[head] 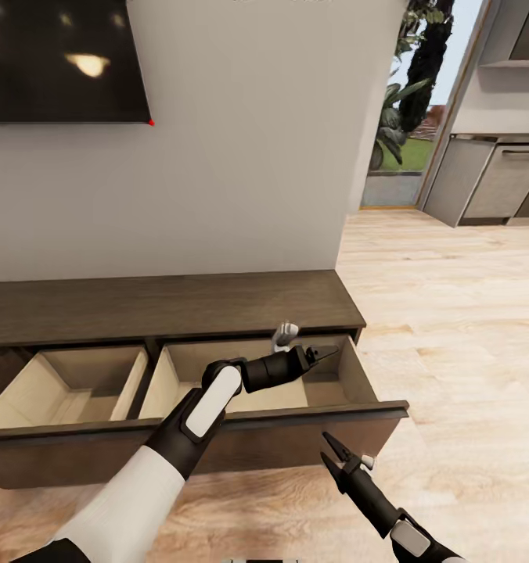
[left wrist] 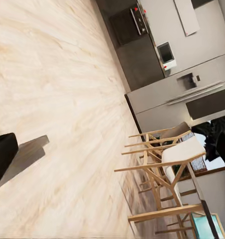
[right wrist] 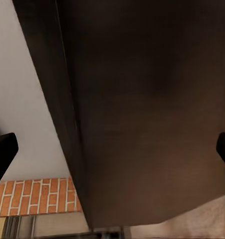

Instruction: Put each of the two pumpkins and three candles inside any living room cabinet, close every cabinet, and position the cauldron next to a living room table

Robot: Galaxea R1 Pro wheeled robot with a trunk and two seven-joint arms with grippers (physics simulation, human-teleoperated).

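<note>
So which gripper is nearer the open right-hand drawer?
Left. The left gripper hangs over the drawer, inside its rim. The right gripper is in front of the drawer's front panel, outside it.

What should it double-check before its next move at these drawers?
1. Long dark-brown wooden cabinet within reach: ok.
2. Left drawer and right drawer pulled out: ok.
3. Left gripper over the right drawer, holding nothing: ok.
4. Right gripper open, in front of the drawer front: ok.
5. Pumpkins or candles inside: cannot tell, the arm hides part of the right drawer.
6. Cabinet closed: not ok.
</note>
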